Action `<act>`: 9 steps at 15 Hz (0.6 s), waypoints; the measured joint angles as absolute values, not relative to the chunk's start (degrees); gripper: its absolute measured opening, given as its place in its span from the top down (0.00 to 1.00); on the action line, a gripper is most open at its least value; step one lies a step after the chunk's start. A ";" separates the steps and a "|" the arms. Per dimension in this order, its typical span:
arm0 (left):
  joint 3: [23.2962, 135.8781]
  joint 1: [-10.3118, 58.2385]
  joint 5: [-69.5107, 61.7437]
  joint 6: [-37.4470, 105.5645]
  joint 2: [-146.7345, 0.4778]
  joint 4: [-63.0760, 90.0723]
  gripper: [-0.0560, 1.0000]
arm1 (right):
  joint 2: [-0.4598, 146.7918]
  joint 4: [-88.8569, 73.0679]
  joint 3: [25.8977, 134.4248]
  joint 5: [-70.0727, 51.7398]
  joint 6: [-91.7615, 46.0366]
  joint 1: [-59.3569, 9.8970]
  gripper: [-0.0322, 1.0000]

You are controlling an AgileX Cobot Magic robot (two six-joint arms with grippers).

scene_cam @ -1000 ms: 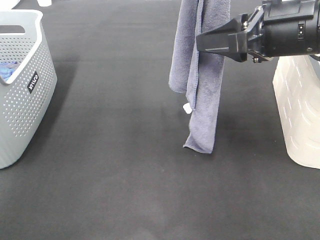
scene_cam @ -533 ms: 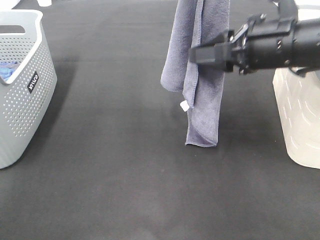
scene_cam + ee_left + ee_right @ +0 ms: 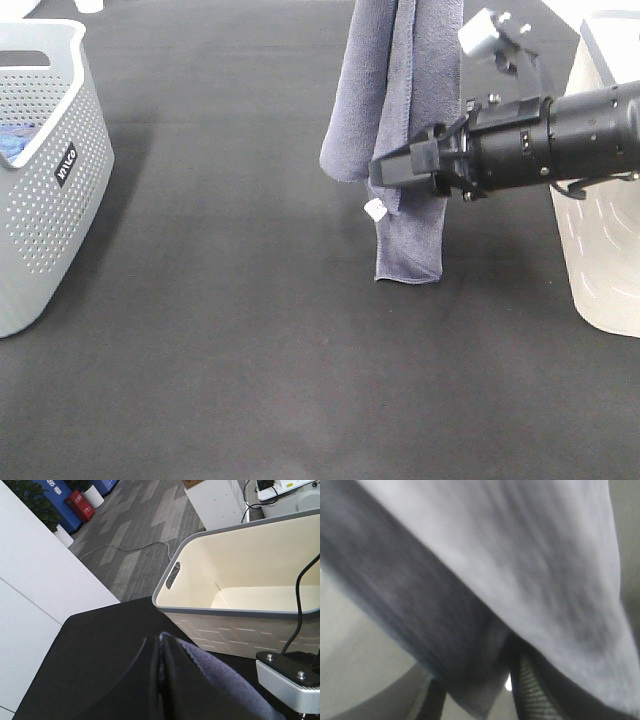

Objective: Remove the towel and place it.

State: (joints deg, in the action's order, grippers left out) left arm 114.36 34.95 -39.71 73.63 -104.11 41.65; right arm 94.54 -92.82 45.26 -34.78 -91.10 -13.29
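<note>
The greyish-lavender towel [image 3: 400, 120] hangs in long folds from above the top edge of the exterior high view. Its lower end rests on the black table and a small white tag [image 3: 375, 209] shows at its left edge. My left gripper [image 3: 161, 652] is shut on the towel's top [image 3: 220, 680], high above the table and out of the exterior view. My right gripper [image 3: 400, 172] reaches in from the right at the towel's mid-height. In the right wrist view the blurred towel [image 3: 485, 580] fills the picture, with a fold between the spread fingers [image 3: 526, 690].
A grey perforated basket [image 3: 45, 200] with a brighter blue cloth [image 3: 12, 145] inside stands at the left. A cream basket [image 3: 605, 240] stands at the right, behind my right arm; it appears empty in the left wrist view [image 3: 250, 565]. The black table [image 3: 220, 330] lies between them.
My right gripper has moved down and to the left, from beside the towel's upper part to its middle. The towel's lower end has shifted slightly.
</note>
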 joint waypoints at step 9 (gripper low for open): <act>114.36 34.95 -41.08 61.02 -104.11 25.61 0.95 | 90.93 -65.83 45.44 -43.03 -65.03 -13.29 0.97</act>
State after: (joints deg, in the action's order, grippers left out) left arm 114.36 34.95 -41.08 61.02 -104.11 25.61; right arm 90.93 -65.83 45.44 -43.03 -65.03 -13.29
